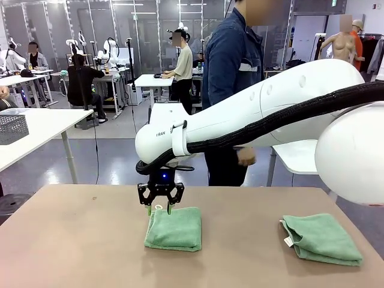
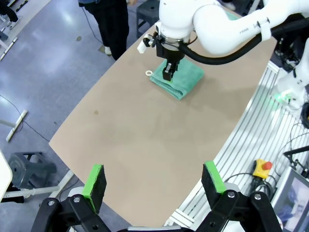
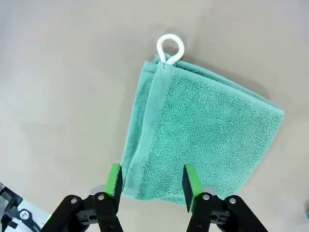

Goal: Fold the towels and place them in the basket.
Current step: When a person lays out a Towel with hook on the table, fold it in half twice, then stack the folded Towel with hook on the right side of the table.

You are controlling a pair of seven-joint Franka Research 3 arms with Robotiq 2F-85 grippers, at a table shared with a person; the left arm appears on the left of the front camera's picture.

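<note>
Two folded mint-green towels lie on the brown table (image 1: 78,240): one in the middle (image 1: 174,229), the other at the right (image 1: 321,239). My right gripper (image 1: 159,209) reaches across and hovers a little above the middle towel. In the right wrist view its jaws (image 3: 152,182) are partly closed and still apart, straddling the towel (image 3: 193,130) edge opposite the loop (image 3: 170,48). My left gripper (image 2: 153,183) hangs wide open high over the table, holding nothing, and looks down on the towel (image 2: 181,79) and right gripper (image 2: 169,72). The basket (image 1: 12,127) stands on a white side table.
A person (image 1: 231,78) stands at the table's far edge. My right arm (image 1: 270,114) spans the space above the table from the right. A yellow box with a red button (image 2: 262,167) sits off the table by metal rails. Bare tabletop lies left of the middle towel.
</note>
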